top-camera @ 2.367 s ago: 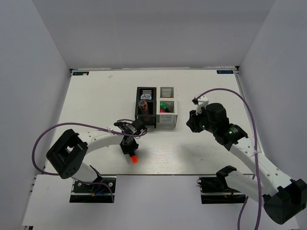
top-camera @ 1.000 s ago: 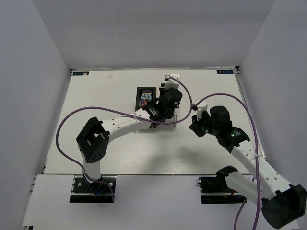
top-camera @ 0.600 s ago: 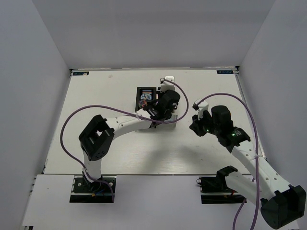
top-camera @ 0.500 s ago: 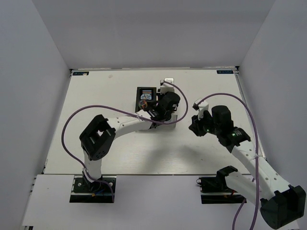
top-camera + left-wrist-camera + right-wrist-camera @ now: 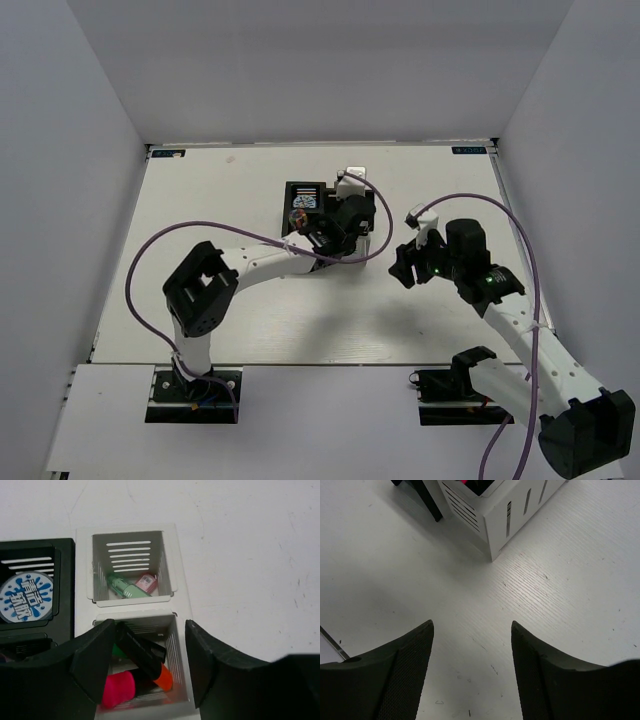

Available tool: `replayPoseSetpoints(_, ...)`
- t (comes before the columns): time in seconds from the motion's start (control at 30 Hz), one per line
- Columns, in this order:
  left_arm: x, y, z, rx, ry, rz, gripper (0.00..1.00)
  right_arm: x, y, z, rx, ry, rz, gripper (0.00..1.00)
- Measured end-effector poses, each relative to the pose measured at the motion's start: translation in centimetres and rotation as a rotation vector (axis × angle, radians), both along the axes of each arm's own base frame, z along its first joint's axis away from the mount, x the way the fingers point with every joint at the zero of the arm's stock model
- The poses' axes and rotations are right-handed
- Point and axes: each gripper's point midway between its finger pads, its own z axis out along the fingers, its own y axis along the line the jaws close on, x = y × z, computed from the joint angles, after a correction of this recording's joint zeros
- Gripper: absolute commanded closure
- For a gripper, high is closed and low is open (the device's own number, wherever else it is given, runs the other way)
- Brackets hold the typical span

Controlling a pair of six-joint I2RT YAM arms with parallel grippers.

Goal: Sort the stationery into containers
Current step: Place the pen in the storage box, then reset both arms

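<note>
From overhead, we see the left arm point(image 5: 255, 258) reaching up to the centre of the table point(image 5: 200, 200). Its wrist covers the white half of the containers point(image 5: 291, 205). Only the black half shows, just left of the wrist, with the blue-white roll point(image 5: 307, 199) in its upper compartment. Below the roll is a small reddish thing point(image 5: 297, 216) that we cannot name.

The left wrist view shows what the overhead hides. The left tool point(image 5: 147, 665) is open, its two dark fingers spread along the lower edge of the frame with nothing between them. It hangs directly above the lower white compartment. In that compartment the three highlighters point(image 5: 142, 647) lie tilted and piled together, with a pink end at lower left, an orange end at right and a bit of green at upper left. The upper white compartment holds the pale-green tube point(image 5: 124, 586) and the small pink piece point(image 5: 146, 582), which touch each other. The roll's printed face sits at the left edge, in its black compartment.

The right tool point(image 5: 472, 665) is open too, its fingers wide apart over bare table and gripping nothing. Its view catches only one slotted white corner of the block at the top of the frame, with a sliver of pink inside. Overhead, this tool sits to the right of the block, near it but apart.
</note>
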Motion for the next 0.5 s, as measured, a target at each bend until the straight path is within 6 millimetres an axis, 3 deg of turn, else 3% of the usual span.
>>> replayPoseSetpoints(0.03, -0.2, -0.1, 0.3, 0.006, -0.004, -0.01, 0.84, 0.0, -0.1, 0.0, 0.001, 0.001, -0.001, 0.25)
replayPoseSetpoints(0.07, -0.7, -0.3, 1.0, 0.007, -0.012, -0.025, 1.0, 0.0, -0.1, 0.0, 0.003, 0.004, -0.005, 0.19)
replayPoseSetpoints(0.1, -1.2, -0.5, 1.8, 0.018, -0.022, -0.048, 1.0, 0.1, -0.2, 0.0, 0.002, 0.003, -0.008, 0.11)
replayPoseSetpoints(0.17, -2.8, -0.9, 4.1, 0.036, -0.05, -0.096, 1.0, 0.2, -0.4, 0.0, 0.004, 0.006, -0.02, 0.1)
replayPoseSetpoints(0.2, -3.9, -1.0, 5.5, 0.046, -0.067, -0.127, 0.88, 0.4, -0.6, -0.1, 0.002, 0.009, -0.038, 0.1)
replayPoseSetpoints(0.23, -5.2, -0.9, 7.1, 0.054, -0.085, -0.158, 0.64, 0.6, -0.9, -0.2, -0.001, 0.014, -0.063, 0.1)
replayPoseSetpoints(0.27, -6.8, -0.3, 8.6, 0.063, -0.098, -0.193, 0.02, 0.8, -1.2, -0.3, -0.003, 0.022, -0.095, 0.1)
replayPoseSetpoints(0.37, -12.0, 3.3, 12.3, 0.037, -0.112, -0.29, 0.0, 1.7, -2.3, -0.9, -0.023, 0.049, -0.198, 0.1)
replayPoseSetpoints(0.43, -14.2, 8.4, 13.4, 0.015, -0.107, -0.287, 0.0, 2.1, -3.0, -1.3, -0.037, 0.059, -0.248, 0.1)
replayPoseSetpoints(0.5, -15.5, 14.6, 13.1, -0.016, -0.1, -0.23, 0.0, 2.4, -3.6, -1.5, -0.052, 0.055, -0.276, 0.1)
